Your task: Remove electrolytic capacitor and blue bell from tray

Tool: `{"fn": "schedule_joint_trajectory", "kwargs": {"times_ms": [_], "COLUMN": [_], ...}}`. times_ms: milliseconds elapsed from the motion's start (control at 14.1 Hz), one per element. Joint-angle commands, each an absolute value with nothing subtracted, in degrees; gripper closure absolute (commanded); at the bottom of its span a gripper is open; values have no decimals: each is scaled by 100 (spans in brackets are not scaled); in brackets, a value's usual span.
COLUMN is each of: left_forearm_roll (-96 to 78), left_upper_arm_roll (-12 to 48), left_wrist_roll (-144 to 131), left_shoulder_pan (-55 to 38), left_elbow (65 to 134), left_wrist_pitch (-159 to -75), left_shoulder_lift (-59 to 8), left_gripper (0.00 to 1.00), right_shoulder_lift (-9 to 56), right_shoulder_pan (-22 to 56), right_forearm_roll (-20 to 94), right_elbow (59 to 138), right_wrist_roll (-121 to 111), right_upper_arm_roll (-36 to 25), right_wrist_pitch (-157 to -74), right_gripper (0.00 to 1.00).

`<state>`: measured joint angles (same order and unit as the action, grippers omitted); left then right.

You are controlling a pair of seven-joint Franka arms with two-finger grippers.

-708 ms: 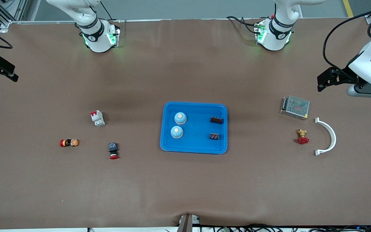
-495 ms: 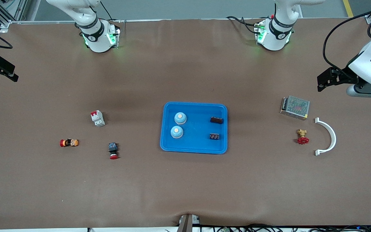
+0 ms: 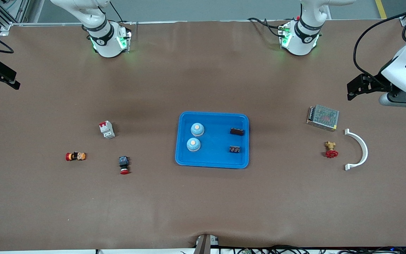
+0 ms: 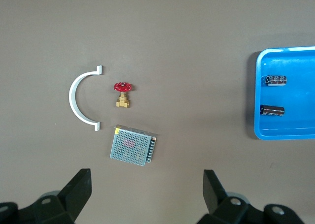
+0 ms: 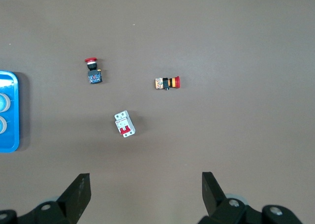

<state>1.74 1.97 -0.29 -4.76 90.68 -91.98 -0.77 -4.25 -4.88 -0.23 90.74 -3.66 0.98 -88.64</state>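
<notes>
Two bells [image 3: 195, 137] and two capacitors [image 3: 236, 140] sit in blue tray [image 3: 213, 161].

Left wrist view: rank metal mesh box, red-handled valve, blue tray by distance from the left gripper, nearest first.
Measured from the open left gripper:
1. metal mesh box, just ahead of the fingers.
2. red-handled valve, past the box, beside the white curved bracket.
3. blue tray, toward the table's middle.

Blue tray [image 5: 9, 111] (bells inside too) is cut off by the frame.
</notes>
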Motion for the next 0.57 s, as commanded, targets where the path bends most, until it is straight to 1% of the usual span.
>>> {"fn": "schedule_joint_trajectory", "kwargs": {"times_ms": [0,212,495], "left_forearm_roll": [360,325,317], "left_upper_arm_roll": [229,229,220], "left_wrist_roll": [70,88,-438], "left_shoulder_pan": [-457,-448,-431], "left_elbow": [9053,9061,9061], "left_wrist_pitch": [-9185,-9193,-9255], "left_shoulder_lift": [-70,-88,-272], "left_gripper": [0,0,0], "right_shoulder_lift": [-378,-360,-360], "right_shoulder_pan": [-536,-536,-589], "right_forearm_roll": [-97,-97,-44], "right_elbow": [9000,8991,8991], "right_wrist_roll": [-352,-352,-395], "right_upper_arm_roll": [167,167,158], "right_wrist_pitch": [-8824,-8824,-8807], "right_gripper": [0,0,0]}}
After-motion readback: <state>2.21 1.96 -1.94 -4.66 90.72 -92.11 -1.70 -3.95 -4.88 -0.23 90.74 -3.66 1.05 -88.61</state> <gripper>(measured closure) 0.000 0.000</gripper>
